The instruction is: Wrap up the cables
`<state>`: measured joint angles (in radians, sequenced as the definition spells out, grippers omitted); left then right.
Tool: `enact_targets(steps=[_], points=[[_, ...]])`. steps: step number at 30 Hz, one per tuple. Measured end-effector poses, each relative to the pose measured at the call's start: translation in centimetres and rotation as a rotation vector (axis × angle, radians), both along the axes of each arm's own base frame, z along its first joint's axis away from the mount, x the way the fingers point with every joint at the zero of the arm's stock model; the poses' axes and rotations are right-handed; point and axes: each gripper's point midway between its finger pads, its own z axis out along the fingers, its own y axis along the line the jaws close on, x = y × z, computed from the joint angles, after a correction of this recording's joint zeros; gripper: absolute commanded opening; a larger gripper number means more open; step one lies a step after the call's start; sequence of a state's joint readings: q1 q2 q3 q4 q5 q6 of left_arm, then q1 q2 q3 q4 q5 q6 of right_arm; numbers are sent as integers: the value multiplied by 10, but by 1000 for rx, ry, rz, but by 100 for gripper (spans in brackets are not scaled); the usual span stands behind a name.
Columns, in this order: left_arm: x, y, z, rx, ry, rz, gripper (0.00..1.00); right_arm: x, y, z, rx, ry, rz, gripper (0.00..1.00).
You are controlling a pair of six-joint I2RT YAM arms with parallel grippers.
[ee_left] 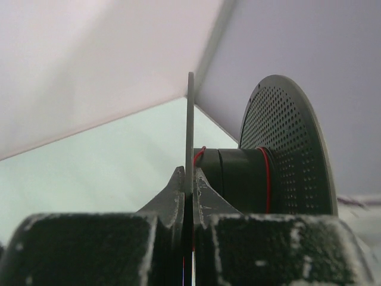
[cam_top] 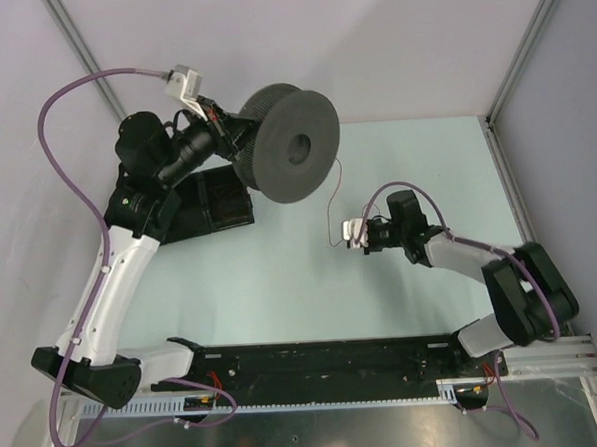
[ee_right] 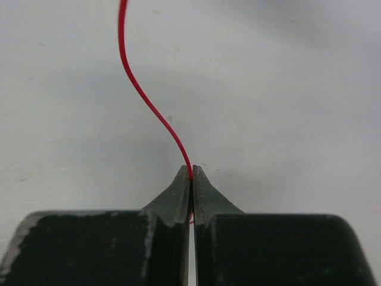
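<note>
Reader: Grip first: what holds what?

Legend: Right gripper (ee_right: 191,173), jaws closed, pinches the wire (ee_right: 143,98) at its very tips, to the right of the spool (cam_top: 294,144) on its near side. Left gripper (ee_left: 190,176), jaws closed, clamps the spool's left flange (ee_left: 190,119) by its edge.

Reader: Where does the wire run?

Legend: From the pinch it rises in a loose curve toward the spool. Red turns show on the core (ee_left: 235,173), beside each flange.

Reader: How is the next turn laid well?

Legend: Judging by that slack, draw the wire lightly taut before circling. Guide it between the flanges onto the core, and carry the right gripper round the spool's axis, not across a flange rim. Pull gently: so thin a wire may slip from the tips or kink, and a hard tug may twist the spool in its edge grip.
</note>
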<state>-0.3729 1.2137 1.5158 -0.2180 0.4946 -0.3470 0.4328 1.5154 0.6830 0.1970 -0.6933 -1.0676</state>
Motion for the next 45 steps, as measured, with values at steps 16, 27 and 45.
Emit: enact_targets(steps=[16,27,45], points=[[110,44,-86,15,262,600,0,-156,53,117,95,-156,361,0],[104,37,-182,311,320,631,0,-128,66,236,214,-408,249,0],[-19,-45,-197,472,85,-172,0,97,-68,290,205,-537,-363,0]])
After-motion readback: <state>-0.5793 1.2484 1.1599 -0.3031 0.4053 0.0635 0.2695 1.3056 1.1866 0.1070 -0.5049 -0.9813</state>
